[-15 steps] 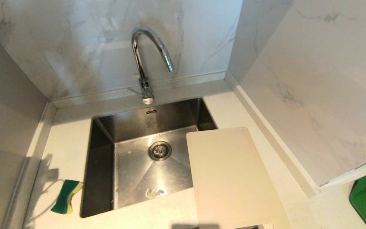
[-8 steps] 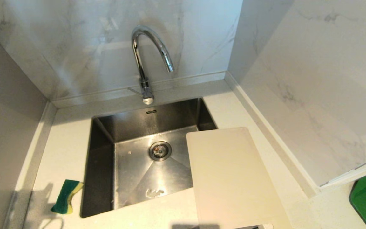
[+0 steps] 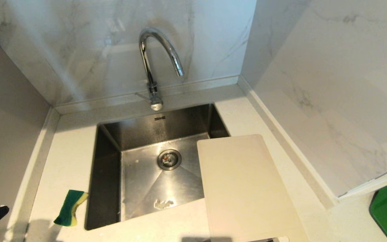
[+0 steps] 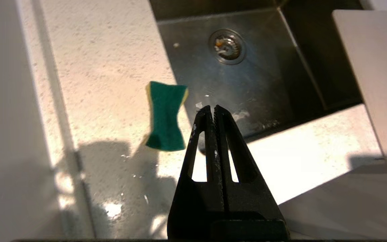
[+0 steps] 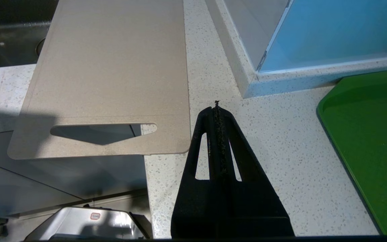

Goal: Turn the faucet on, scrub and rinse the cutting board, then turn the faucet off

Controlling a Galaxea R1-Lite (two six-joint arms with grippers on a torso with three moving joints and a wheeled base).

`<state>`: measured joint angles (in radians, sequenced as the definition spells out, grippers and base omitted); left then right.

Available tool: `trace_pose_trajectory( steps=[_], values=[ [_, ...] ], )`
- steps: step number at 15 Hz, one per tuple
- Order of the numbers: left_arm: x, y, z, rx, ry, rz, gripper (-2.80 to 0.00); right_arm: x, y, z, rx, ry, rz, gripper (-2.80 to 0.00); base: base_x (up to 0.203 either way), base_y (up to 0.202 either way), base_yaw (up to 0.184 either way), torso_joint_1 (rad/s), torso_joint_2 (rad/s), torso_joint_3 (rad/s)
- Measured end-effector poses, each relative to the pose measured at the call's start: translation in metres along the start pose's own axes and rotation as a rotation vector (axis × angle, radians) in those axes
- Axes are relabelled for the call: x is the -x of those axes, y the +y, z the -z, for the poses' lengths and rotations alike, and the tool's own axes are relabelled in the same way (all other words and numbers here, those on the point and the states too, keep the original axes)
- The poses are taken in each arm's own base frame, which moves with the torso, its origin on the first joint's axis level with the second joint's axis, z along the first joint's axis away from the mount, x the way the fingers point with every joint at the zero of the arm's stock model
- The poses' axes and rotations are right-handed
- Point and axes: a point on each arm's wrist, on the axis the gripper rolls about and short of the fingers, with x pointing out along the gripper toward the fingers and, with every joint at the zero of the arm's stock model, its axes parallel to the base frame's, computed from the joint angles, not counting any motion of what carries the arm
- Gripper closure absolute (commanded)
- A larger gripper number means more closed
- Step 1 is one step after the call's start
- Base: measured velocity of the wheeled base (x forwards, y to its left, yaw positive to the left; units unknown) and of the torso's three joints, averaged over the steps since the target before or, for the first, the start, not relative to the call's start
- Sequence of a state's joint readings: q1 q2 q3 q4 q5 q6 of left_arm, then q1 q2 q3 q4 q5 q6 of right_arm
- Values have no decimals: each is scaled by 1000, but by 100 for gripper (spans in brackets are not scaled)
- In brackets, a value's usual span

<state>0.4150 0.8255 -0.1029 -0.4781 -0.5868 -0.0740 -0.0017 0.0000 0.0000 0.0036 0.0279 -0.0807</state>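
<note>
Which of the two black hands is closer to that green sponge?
The left hand. Its closed tips hang over the counter to the left of the green sponge; the right hand sits past the cutting board, near a green tray.

Marble-veined walls meeting in a corner behind a speckled white bench, steel sink sunk in, brightly lit.

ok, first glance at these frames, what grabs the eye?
The chrome faucet arching over the steel sink, with no water running. The pale cutting board lies on the counter to the sink's right, one corner overhanging the basin, and a green sponge sits to the left.
</note>
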Motion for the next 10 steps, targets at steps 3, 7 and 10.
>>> trace_pose_trajectory(
  steps=[3,7,10],
  values=[
    [2,-1,3,-2,-1,-5,0,0,0,0,0,-1,0,0,0,0,0,0,0,0],
    [6,-2,3,-18,-25,-44,0,0,0,0,0,-1,0,0,0,0,0,0,0,0],
    [12,-9,9,-54,-40,-89,0,0,0,0,0,0,-1,0,0,0,0,0,0,0]
  ],
)
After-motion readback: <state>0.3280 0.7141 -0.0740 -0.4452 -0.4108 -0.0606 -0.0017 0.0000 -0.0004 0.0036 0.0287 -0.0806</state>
